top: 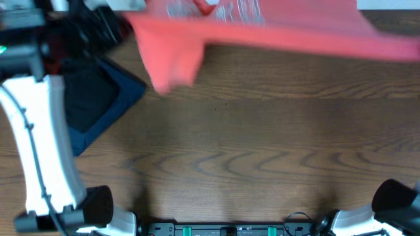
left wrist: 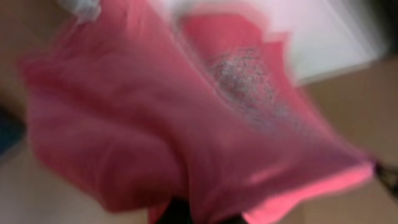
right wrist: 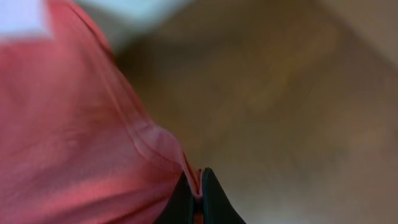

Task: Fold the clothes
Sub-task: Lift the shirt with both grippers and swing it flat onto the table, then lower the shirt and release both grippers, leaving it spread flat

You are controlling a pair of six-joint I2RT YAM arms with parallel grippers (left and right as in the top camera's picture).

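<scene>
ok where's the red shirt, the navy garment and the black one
red shirt [top: 275, 34]: overhead, its stretched body
navy garment [top: 128, 92]: overhead, its right corner
black garment [top: 88, 98]: overhead, its middle

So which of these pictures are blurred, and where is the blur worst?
Overhead: the T-shirt is smeared by motion along the top edge, while the table grain is sharp. Left wrist: all soft; the shirt's print is only a grey speckle. Right wrist: the table is out of focus; only the shut right end effector pinching the hem looks fairly crisp.
</scene>
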